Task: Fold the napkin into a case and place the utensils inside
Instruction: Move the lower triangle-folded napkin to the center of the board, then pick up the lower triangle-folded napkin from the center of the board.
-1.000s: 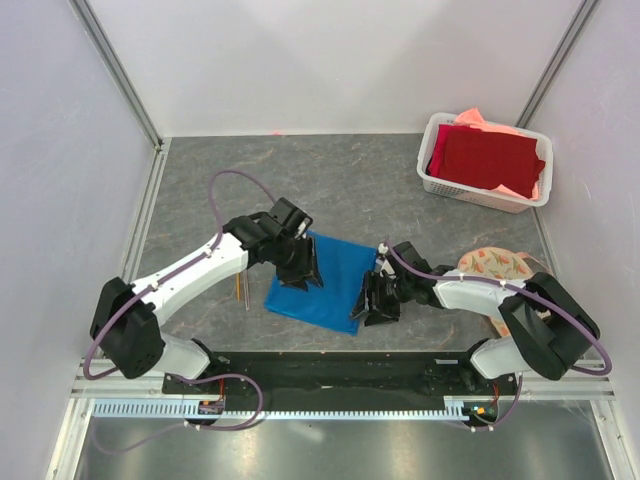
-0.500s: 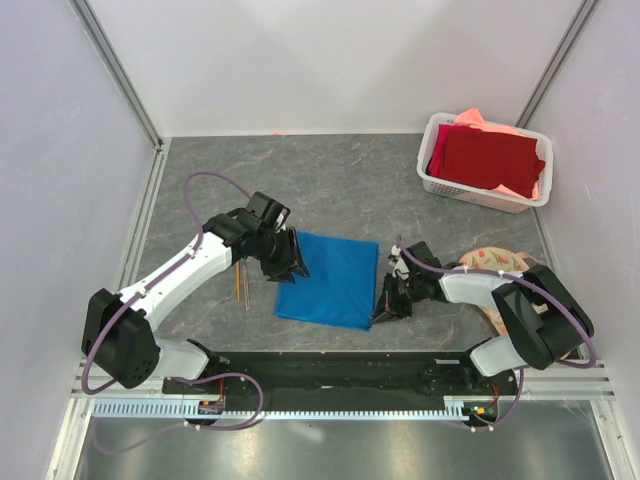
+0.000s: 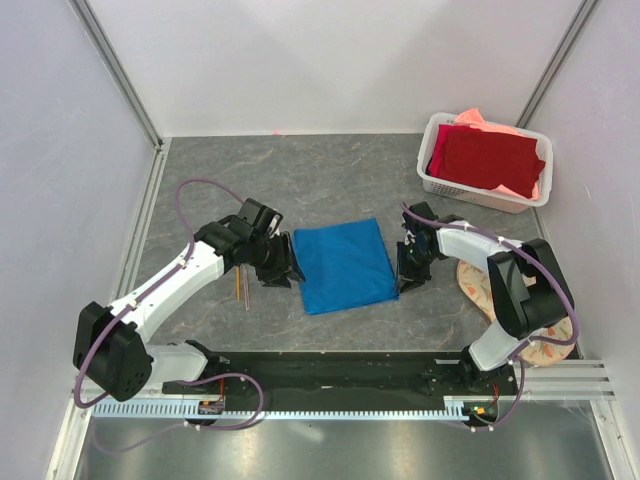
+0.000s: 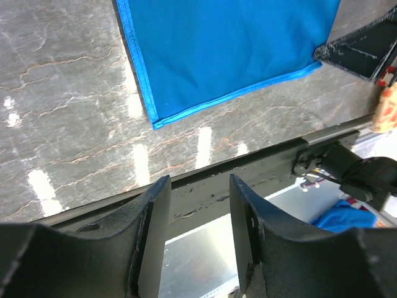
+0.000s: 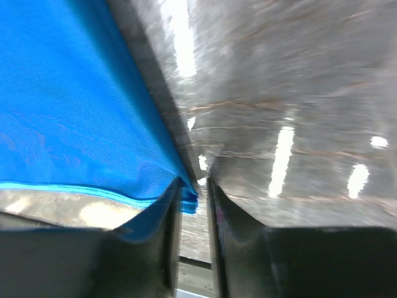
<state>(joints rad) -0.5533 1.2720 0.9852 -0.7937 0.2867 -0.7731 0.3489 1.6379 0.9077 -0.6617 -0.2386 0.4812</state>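
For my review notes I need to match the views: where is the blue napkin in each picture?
Top external: napkin at centre, slightly low.
Left wrist: napkin across the top.
Right wrist: napkin fills the left, its corner reaching bottom centre.
Shared landmark: right gripper at the napkin's edge.

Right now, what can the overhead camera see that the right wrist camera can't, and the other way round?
Only the overhead view shows the white basket holding a red cloth, the floral mat, the thin sticks, and the left gripper beside the left edge of the napkin. Only the right wrist view shows the napkin's hem lying between the nearly closed jaws of the right gripper; whether it is clamped is unclear. Both show the blue napkin on the grey table.
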